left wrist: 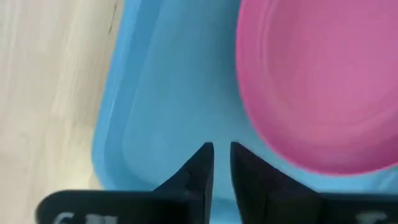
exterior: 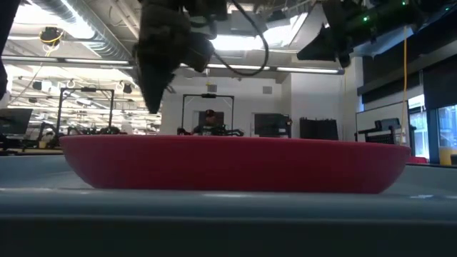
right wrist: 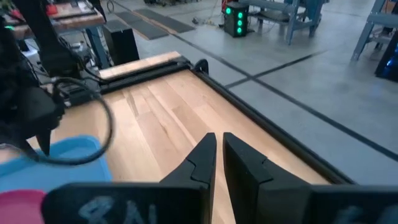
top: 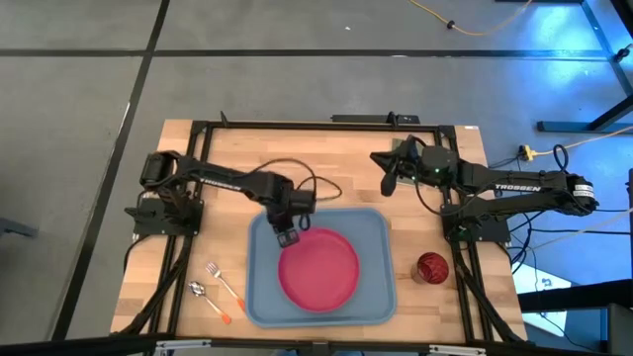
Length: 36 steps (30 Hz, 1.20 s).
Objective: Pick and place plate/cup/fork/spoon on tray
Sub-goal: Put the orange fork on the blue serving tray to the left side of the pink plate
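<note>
wooden table; grey floor; distant person.

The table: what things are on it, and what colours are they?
Tray: one, light blue, middle of the table near its front edge.
Plate: one, pink-red, lying in the tray.
Cup: one, dark red, on the wood right of the tray.
Fork: one, silver with orange tip, left of the tray.
Spoon: one, silver with orange tip, beside the fork.
Left gripper: dark, nearly closed, empty, over the tray's back left part.
Right gripper: dark, nearly closed, empty, above the table's back.
</note>
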Motion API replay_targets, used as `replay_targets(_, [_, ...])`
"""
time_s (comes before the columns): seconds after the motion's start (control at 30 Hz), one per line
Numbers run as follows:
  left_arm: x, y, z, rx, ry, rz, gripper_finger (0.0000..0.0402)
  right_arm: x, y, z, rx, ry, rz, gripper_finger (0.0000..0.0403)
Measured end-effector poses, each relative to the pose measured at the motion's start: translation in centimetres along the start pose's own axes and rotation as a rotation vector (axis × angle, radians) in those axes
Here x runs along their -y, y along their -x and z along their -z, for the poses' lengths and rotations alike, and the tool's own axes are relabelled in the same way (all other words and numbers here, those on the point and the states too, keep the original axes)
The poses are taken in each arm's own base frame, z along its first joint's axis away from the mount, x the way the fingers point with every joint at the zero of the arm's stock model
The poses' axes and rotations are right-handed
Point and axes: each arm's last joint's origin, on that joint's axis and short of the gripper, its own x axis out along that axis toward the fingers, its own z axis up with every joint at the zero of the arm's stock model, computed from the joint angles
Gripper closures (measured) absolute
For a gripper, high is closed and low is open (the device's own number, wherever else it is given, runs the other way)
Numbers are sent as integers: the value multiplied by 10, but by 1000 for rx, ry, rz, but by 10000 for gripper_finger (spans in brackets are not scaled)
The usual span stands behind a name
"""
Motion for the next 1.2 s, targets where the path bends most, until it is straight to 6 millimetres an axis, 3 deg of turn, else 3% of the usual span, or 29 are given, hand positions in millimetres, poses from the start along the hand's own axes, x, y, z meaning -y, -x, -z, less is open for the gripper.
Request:
replay_targets(0.23, [15, -5, 53, -228, -68, -291, 357, 0, 0, 1, -11, -19, 2, 368])
replay_targets(0.43, [29, 0, 96, -304, 37, -544, 362, 0, 0, 1, -13, -43, -4, 368])
replay_targets(0.57, [43, 15, 131, -186, 85, -502, 362, -1, 0, 1, -22, -93, -51, 368])
replay_targets(0.77, [54, 39, 189, 18, 309, -461, 360, -4, 0, 2, -48, -148, -139, 368])
replay_targets(0.93, [71, 43, 217, 139, 542, -294, 362, -7, 1, 4, -91, -169, -246, 368])
replay_targets(1.07, [90, 33, 228, 145, 461, -192, 361, -9, 2, 5, -122, -173, -328, 368])
replay_targets(1.2, [108, 15, 232, 116, 181, -167, 366, -13, 3, 6, -147, -182, -417, 368])
